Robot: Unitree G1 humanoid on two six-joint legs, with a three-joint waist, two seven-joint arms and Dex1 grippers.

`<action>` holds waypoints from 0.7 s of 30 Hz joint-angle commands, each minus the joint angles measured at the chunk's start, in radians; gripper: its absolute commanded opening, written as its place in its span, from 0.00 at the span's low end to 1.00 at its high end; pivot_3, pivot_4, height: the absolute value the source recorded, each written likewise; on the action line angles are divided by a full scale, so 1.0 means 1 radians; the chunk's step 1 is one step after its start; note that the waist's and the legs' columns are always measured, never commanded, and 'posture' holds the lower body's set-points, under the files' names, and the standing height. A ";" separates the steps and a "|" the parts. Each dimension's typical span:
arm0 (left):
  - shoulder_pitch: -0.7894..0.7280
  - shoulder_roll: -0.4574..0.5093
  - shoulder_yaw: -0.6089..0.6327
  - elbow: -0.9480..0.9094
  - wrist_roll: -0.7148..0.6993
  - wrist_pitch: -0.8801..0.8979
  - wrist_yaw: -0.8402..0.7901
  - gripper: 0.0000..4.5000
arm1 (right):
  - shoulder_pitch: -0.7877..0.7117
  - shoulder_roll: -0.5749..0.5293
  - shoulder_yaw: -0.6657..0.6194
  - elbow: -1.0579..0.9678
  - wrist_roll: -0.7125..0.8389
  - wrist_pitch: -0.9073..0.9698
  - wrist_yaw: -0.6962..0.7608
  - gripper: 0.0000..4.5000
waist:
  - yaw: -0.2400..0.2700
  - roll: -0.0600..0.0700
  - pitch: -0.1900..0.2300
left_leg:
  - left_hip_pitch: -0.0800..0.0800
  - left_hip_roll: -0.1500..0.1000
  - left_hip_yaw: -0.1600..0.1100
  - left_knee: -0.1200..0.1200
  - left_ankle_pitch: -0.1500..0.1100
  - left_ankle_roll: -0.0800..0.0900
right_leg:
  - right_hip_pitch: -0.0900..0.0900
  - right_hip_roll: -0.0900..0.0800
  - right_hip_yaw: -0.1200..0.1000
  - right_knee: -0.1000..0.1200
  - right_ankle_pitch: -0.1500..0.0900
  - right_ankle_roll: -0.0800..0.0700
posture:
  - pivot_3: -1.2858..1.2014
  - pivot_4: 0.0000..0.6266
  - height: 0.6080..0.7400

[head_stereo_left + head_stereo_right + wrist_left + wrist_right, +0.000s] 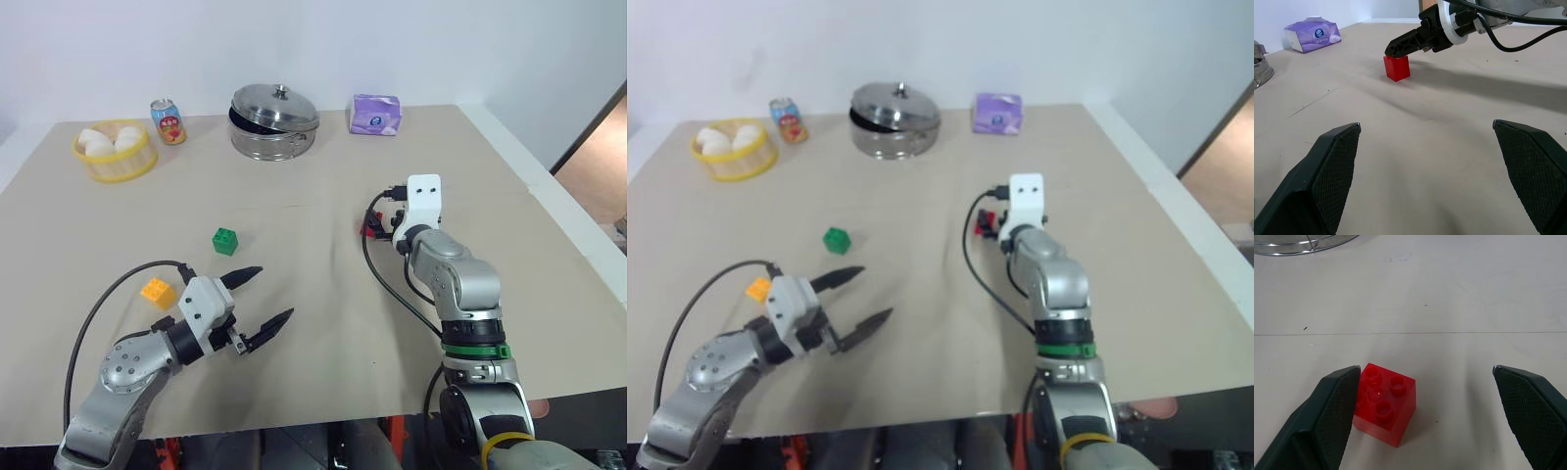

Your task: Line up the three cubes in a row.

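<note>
Here, on the counter point(323, 333), things read from the robot's left across to its right. At the far left sits a yellow basket point(115, 152) with white buns in it, and just beside it stands a soda can point(168, 121). Nearer the robot, the orange-yellow cube point(158, 291) lies on the counter close behind the left arm's wrist. The left pincer point(260, 304) hovers low over the counter with its two black fingers spread wide and nothing between them. The green cube point(225, 240) rests a little beyond that pincer, apart from it and well apart from the orange-yellow one. Toward the back middle stands a steel pot point(273, 121) with its lid on, and to the right of it a purple tissue pack point(376, 114). The red cube point(1384, 403) sits studs-up on the counter to the right of centre, well apart from the green cube. The right pincer point(1425, 401) is low over it, fingers spread wide; the cube lies below their tips, nearer to one finger, and far from the other.
</note>
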 commanded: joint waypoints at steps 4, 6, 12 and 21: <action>0.005 -0.005 0.005 -0.042 -0.011 -0.020 0.005 1.00 | -0.046 0.048 -0.031 -0.003 0.019 -0.016 -0.007 1.00 | 0.000 0.000 0.000 | 0.000 0.003 0.001 0.000 0.000 0.000 | -0.001 0.003 0.001 0.000 0.001 -0.002 | 0.52 0.24 1.00; 0.008 -0.004 0.005 -0.045 -0.012 -0.020 0.004 1.00 | -0.047 0.054 -0.023 -0.002 0.013 -0.014 -0.004 1.00 | 0.000 0.000 0.000 | 0.000 0.004 0.001 0.000 0.000 0.000 | -0.002 0.004 0.001 0.000 0.001 -0.003 | 0.52 0.24 1.00; 0.011 -0.003 0.005 -0.051 -0.008 -0.014 0.010 1.00 | -0.039 0.067 -0.022 0.046 -0.002 -0.032 -0.011 1.00 | 0.000 0.000 0.000 | 0.000 0.008 0.002 0.000 0.000 0.000 | -0.002 0.008 0.001 0.000 0.002 -0.006 | 0.52 0.24 1.00; 0.023 0.000 0.002 -0.060 -0.004 -0.009 0.012 1.00 | -0.074 0.112 -0.007 0.162 -0.021 -0.098 -0.021 1.00 | -0.002 0.000 0.000 | 0.002 0.012 0.003 -0.002 0.000 0.000 | -0.003 0.012 0.002 0.000 0.002 -0.010 | 0.52 0.24 1.00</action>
